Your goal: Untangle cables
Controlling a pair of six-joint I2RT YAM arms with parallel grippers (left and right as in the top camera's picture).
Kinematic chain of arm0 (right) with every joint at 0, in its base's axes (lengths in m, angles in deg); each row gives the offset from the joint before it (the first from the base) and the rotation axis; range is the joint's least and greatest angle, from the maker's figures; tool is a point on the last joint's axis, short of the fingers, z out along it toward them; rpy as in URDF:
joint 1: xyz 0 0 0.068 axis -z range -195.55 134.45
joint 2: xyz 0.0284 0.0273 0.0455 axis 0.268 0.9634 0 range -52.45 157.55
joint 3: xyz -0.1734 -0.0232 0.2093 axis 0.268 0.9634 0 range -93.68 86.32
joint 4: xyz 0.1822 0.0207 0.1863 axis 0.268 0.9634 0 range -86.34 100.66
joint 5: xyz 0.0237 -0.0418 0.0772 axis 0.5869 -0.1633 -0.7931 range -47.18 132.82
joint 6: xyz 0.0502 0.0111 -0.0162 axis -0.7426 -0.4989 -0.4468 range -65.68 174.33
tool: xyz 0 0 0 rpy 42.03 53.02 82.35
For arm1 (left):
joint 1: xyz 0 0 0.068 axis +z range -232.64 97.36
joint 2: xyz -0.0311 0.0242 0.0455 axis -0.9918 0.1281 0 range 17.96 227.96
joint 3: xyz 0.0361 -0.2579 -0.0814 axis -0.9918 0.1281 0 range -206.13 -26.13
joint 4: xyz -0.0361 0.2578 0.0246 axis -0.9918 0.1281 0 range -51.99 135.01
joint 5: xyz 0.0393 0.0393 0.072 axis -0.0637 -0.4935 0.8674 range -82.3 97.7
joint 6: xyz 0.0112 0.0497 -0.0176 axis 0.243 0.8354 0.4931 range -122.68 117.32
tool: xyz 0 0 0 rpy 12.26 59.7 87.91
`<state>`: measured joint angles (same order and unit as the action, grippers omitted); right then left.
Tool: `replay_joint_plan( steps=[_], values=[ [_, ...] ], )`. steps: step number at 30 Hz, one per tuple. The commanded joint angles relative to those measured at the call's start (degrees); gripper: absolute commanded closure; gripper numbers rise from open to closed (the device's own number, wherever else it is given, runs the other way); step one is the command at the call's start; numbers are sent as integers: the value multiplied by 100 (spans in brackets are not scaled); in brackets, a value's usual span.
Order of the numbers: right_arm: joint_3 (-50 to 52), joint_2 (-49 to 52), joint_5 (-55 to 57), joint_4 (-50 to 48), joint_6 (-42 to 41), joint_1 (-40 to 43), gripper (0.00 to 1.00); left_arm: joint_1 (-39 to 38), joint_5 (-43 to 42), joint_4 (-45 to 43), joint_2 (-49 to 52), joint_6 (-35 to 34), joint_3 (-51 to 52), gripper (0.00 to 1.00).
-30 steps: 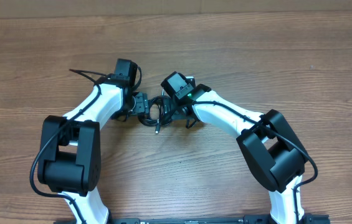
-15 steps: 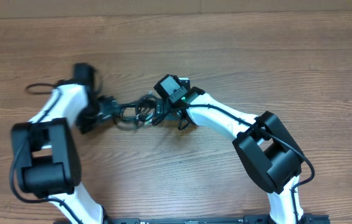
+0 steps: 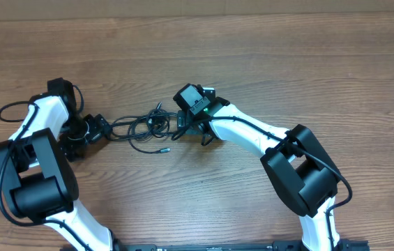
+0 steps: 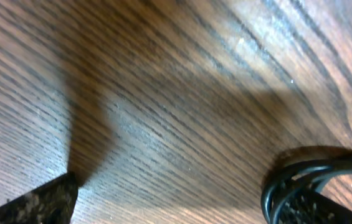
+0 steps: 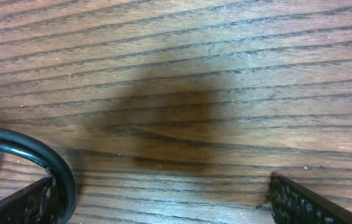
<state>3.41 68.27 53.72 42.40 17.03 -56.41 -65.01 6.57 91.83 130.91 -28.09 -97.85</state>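
The left fingers (image 4: 35, 200) were spread wide over bare wood, with nothing clamped between them. Only a loop of the cables (image 4: 269, 196) lay against one tip. The right fingers (image 5: 303, 202) were likewise parted, with a strand curving past one tip. Between the two arms the cables were strung out in loose loops on the bench (image 3: 266, 56) — a spread that would likely let single strands be singled out.

A wooden table (image 3: 287, 63) with brown grain is seen. The cables (image 3: 141, 129) are laid on it near the middle, as a loose black tangle of flat loops. One plug (image 3: 162, 148) is seen on the wood beside them.
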Motion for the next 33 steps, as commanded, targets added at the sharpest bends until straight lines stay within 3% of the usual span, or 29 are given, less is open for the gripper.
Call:
replay_joint_plan(
  steps=[1, 7, 14, 22, 26, 30, 33],
  values=[
    [234, 350, 450, 227, -199, 236, 0, 251, 1126, 415, 535, -208, -114, 0],
    [234, 350, 476, 234, -199, 236, 0, 247, 1327, 1329, 59, -505, -1121, 0],
    [157, 348, 584, 369, -214, 306, 0, 90, 1082, 1320, -1384, -505, -1423, 1],
    [-758, 348, 693, 1954, 127, 717, 0, -46, -90, 1034, -2356, -299, -1423, 0],
    [-920, 348, -98, 2385, 896, 984, 0, -267, -1196, 1067, -2240, 474, -1410, 4],
    [-1141, 313, -1458, 2669, 1539, 1333, 7, -669, -1318, 1130, -2004, 708, -1355, 8],
    [-1309, 245, -2485, 2828, 2074, 1613, 7, -1073, -1311, 1176, -1696, 914, -1344, 7]
  ],
)
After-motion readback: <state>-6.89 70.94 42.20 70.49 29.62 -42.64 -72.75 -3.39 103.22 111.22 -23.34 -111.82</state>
